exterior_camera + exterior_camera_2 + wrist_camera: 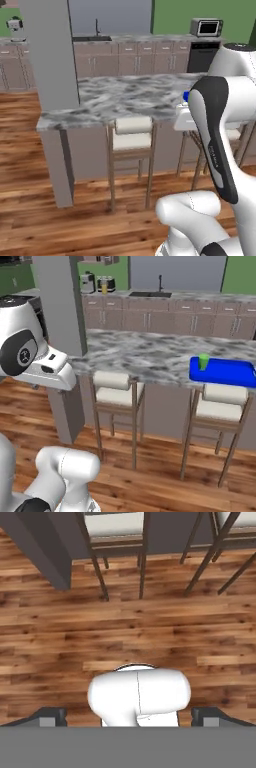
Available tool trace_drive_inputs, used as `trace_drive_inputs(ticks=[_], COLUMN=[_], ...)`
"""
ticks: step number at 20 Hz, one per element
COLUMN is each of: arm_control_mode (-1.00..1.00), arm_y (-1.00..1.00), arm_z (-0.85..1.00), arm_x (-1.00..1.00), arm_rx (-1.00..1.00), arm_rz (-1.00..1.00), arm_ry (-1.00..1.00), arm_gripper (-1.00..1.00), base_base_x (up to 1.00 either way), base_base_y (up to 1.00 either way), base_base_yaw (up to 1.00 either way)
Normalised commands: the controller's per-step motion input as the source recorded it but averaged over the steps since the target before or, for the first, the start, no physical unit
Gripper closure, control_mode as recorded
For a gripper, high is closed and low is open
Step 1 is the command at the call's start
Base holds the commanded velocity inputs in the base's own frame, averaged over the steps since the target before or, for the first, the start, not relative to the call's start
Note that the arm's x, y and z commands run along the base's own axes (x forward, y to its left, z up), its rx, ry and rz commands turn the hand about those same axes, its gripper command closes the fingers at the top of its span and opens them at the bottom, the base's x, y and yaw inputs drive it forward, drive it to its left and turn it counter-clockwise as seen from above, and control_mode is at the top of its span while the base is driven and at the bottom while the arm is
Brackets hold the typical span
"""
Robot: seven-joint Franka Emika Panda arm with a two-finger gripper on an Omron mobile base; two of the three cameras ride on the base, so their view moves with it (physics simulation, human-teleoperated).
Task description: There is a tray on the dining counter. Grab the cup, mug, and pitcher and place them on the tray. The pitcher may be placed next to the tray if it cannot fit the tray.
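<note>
The bright blue tray (227, 373) lies on the right part of the marbled dining counter (145, 358). The green cup (203, 361) stands upright on the tray's left end. A sliver of the tray (186, 95) peeks out behind my arm. Far back on the kitchen countertop, a small yellow-orange vessel, the pitcher (104, 288), stands by a toaster. The mug is out of view. My gripper (129, 714) is open and holds nothing. Its tips are spread wide and it points down at the wooden floor in front of the stools.
Cream-cushioned stools (116, 392) (221, 406) stand under the counter. A grey pillar (50, 55) rises at the counter's left end. Brown cabinets with a sink (150, 294) line the back wall, with a microwave (206, 27) to the right.
</note>
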Motion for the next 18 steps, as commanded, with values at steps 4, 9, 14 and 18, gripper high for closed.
trace_drive_inputs(ticks=[4, 9, 14, 18], arm_control_mode=[1.00, 1.00, 1.00, 1.00], arm_y=[0.00, 0.00, 0.00, 0.00], arm_z=[0.00, 0.00, 0.00, 0.00], arm_x=[0.00, 0.00, 0.00, 0.00], arm_rx=[0.00, 0.00, 0.00, 0.00], arm_rz=[0.00, 0.00, 0.00, 0.00], arm_ry=[0.00, 0.00, 0.00, 0.00], arm_gripper=[-1.00, -1.00, -1.00, -1.00], base_base_x=[-0.15, -0.03, 0.00, 0.18], base_base_y=[1.00, 1.00, 1.00, 1.00], base_base_yaw=[0.00, 0.00, 0.00, 0.00])
